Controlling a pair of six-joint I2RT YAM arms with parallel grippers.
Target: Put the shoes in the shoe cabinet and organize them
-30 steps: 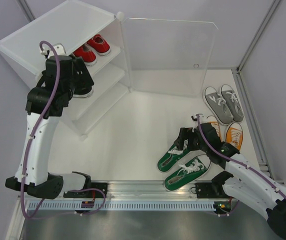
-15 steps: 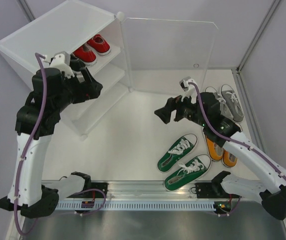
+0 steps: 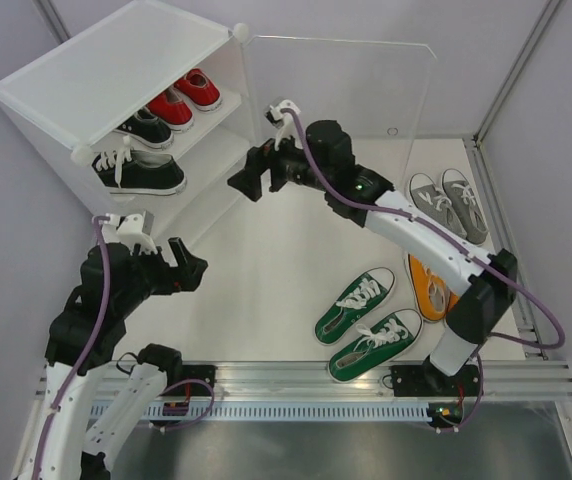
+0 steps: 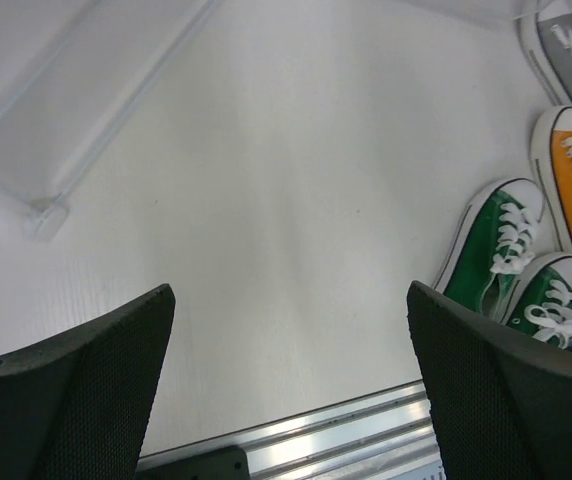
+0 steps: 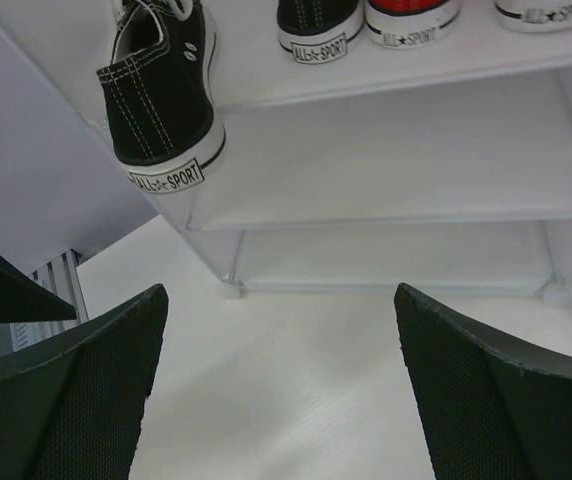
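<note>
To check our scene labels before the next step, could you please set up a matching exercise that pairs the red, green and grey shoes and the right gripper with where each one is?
Column 1
1. red shoes
2. green shoes
3. grey shoes
4. right gripper

Column 2
A. on the table, beside the front rail
B. open, in front of the shoe cabinet
C. on that cabinet's upper shelf
D. near the table's right edge, beyond the orange shoes

Pairs: 1-C, 2-A, 3-D, 4-B
</note>
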